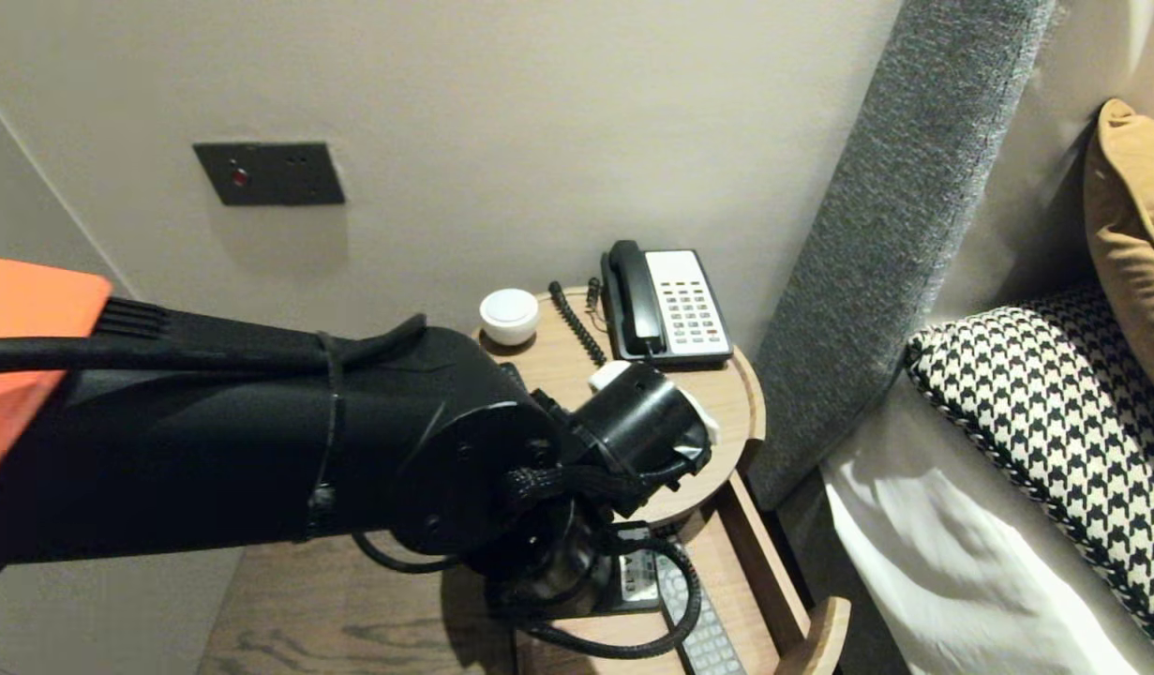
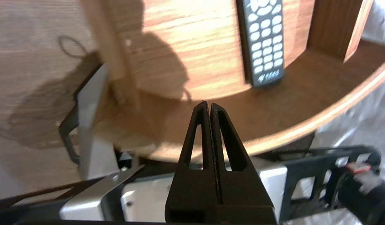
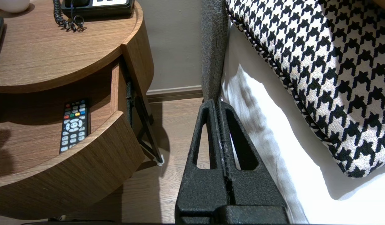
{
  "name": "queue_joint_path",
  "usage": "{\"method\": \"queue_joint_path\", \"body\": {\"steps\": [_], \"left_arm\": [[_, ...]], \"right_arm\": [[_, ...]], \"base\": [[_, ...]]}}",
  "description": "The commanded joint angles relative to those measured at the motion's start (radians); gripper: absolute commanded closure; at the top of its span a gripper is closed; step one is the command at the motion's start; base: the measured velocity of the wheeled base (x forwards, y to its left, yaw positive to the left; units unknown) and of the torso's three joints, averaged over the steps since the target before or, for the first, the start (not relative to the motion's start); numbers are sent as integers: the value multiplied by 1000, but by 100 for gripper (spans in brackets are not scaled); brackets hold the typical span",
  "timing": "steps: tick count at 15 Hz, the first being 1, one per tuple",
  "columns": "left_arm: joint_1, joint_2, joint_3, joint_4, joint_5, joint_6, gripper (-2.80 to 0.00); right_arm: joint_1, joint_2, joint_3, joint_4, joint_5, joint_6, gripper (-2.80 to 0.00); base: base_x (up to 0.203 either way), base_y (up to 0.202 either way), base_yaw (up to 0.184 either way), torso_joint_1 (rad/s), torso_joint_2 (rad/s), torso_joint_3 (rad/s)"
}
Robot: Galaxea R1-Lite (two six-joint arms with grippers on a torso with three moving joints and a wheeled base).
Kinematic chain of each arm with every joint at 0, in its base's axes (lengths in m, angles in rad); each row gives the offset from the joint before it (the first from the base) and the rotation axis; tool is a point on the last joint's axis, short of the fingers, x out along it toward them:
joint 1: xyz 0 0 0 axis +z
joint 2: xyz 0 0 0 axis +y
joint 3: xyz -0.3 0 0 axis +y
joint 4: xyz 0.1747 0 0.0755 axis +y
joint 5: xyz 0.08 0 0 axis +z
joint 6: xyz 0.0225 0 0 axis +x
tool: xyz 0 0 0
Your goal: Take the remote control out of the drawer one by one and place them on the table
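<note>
My left arm point(image 1: 445, 450) reaches across the round wooden bedside table point(image 1: 741, 394) and hides its own fingers in the head view. In the left wrist view the left gripper point(image 2: 209, 104) is shut and empty, hanging over the open drawer point(image 2: 336, 109) near its curved front. A black remote control point(image 2: 264, 40) with pale buttons lies flat in the drawer, a little beyond the tips and apart from them. The remote point(image 3: 74, 125) also shows in the right wrist view. My right gripper point(image 3: 218, 103) is shut, holds nothing and sits low between table and bed.
On the tabletop stand a black and white desk phone point(image 1: 670, 305) with a coiled cord point(image 1: 577, 323) and a small white round object point(image 1: 509, 315). A grey upholstered headboard point(image 1: 876, 244), a houndstooth pillow point(image 1: 1055, 422) and white bedding point(image 3: 305, 175) lie to the right.
</note>
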Motion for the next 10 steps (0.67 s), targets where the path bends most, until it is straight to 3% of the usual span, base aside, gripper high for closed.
{"method": "queue_joint_path", "body": {"steps": [1, 5, 6, 10], "left_arm": [[0, 108, -82, 13, 2, -17, 0], [-4, 215, -219, 47, 3, -39, 0], [-9, 232, -246, 58, 6, -54, -280], [-17, 274, -319, 105, 11, -88, -280]], "right_arm": [[0, 1, 40, -1, 0, 0, 0], [0, 1, 40, -1, 0, 0, 0], [0, 1, 40, -1, 0, 0, 0], [0, 1, 40, -1, 0, 0, 0]], "base": [[0, 0, 0, 0, 0, 0], [0, 0, 0, 0, 0, 0], [0, 0, 0, 0, 0, 0], [0, 0, 0, 0, 0, 0]]}}
